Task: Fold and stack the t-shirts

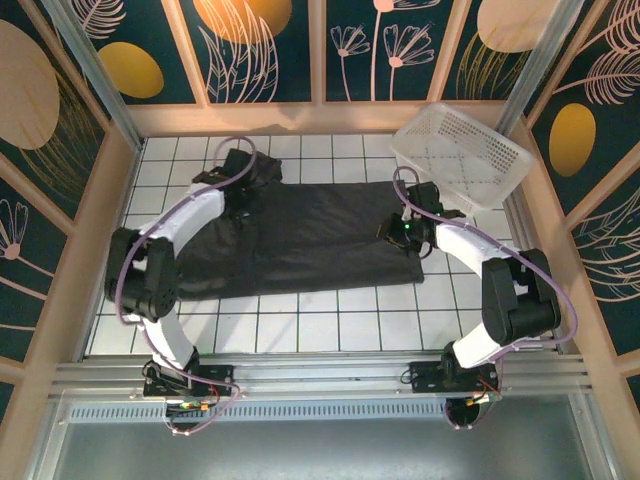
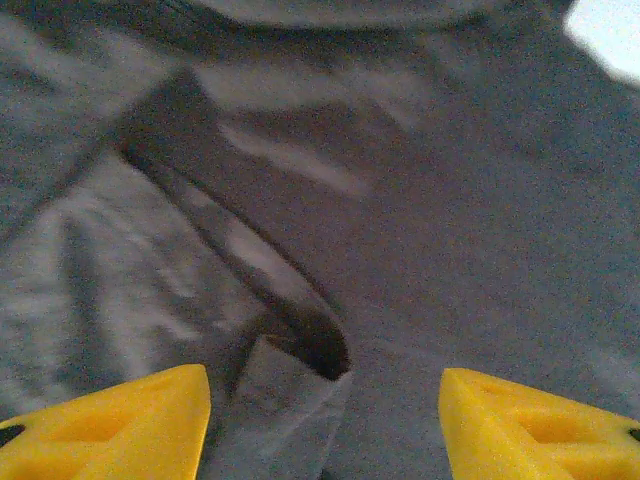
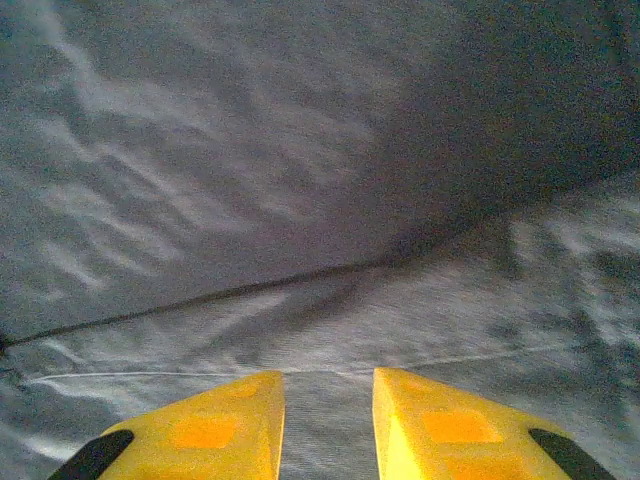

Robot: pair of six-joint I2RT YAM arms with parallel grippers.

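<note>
Standing here, I can't read a single word, number, label or brand mark on anything in view.

Left wrist view: left pincer (image 2: 325, 385) has both fingers cut off by the bottom edge. The t-shirt (image 2: 420, 230) is soft-focus throughout and its folds are hard to trace. A pale patch (image 2: 608, 28) in the top right corner is blurred, cropped and unidentifiable.

Right wrist view: right pincer (image 3: 328, 372) fingers are cropped at the bottom edge. The tips stand narrowly apart; cannot tell whether cloth is pinched between them. The shirt runs off every edge.

Top view: left arm (image 1: 190, 215) hides the shirt's far-left corner. Both pincers are dark against dark cloth, jaws too small to read.
</note>
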